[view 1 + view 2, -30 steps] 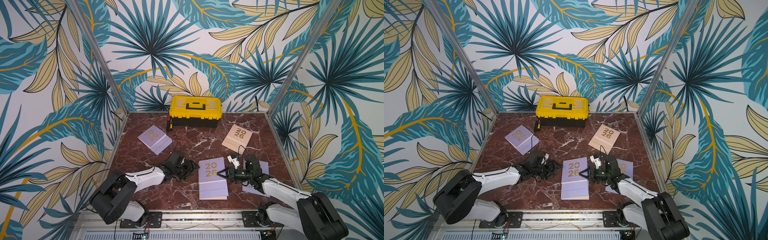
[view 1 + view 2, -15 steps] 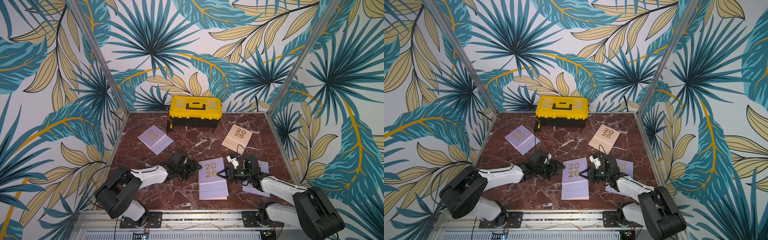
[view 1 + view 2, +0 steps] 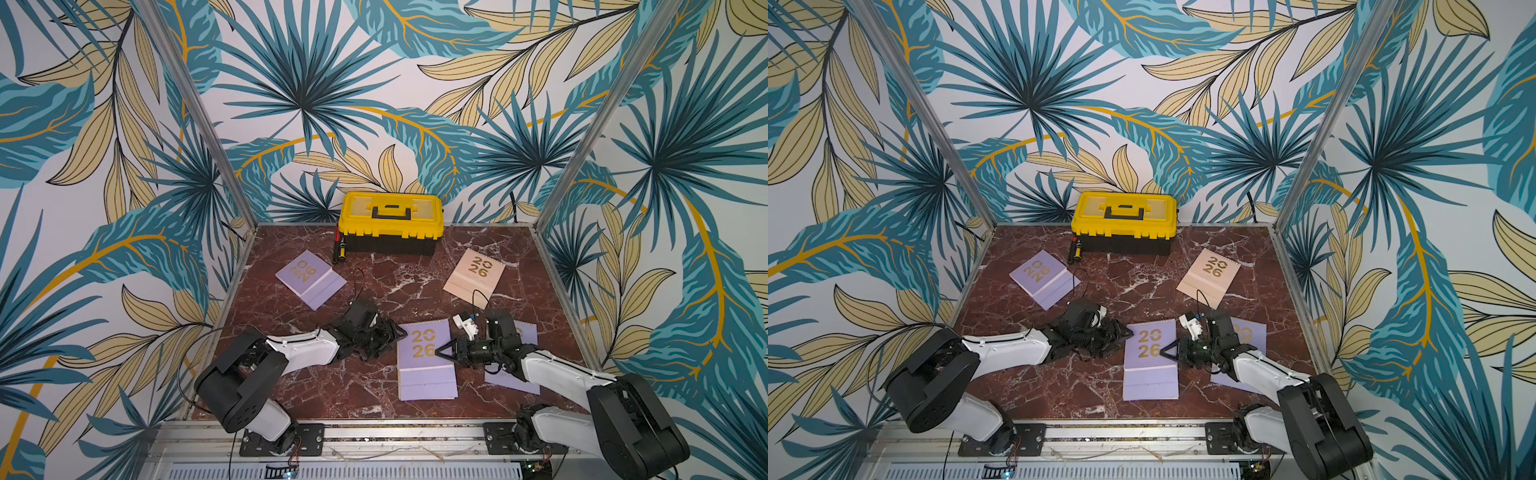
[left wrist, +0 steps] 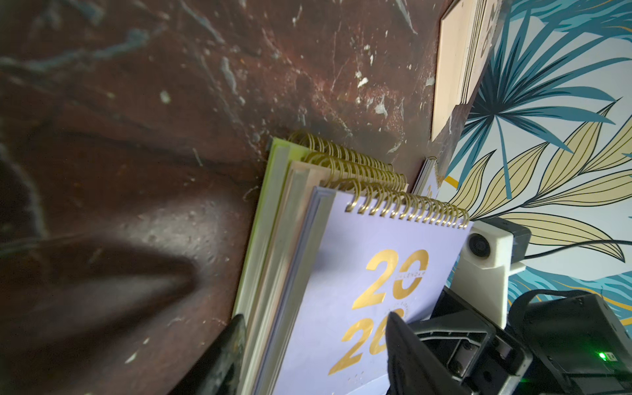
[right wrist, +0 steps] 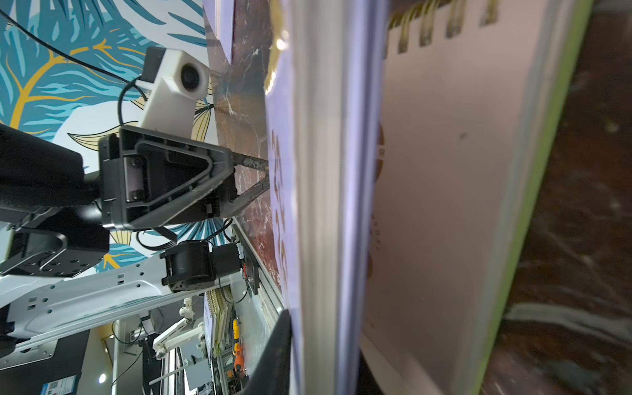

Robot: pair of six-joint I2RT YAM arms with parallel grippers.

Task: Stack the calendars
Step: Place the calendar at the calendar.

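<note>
A stack of calendars lies at the front middle, with a lilac one on top. In the left wrist view a peach one and a lime green one show beneath it. My right gripper is shut on the top lilac calendar's right edge, one finger on its cover and one under it. My left gripper is open at the stack's left edge, with one finger beside the stack and the other over the cover. Loose calendars lie apart: lilac, peach, and lilac under my right arm.
A yellow-and-black toolbox stands against the back wall, with a small black and yellow tool beside it. Metal frame posts and patterned walls close in the marble table on three sides. The arm bases sit on the front rail.
My left gripper has moved only slightly right, at the stack's left edge. My right gripper has stayed on the top lilac calendar.
</note>
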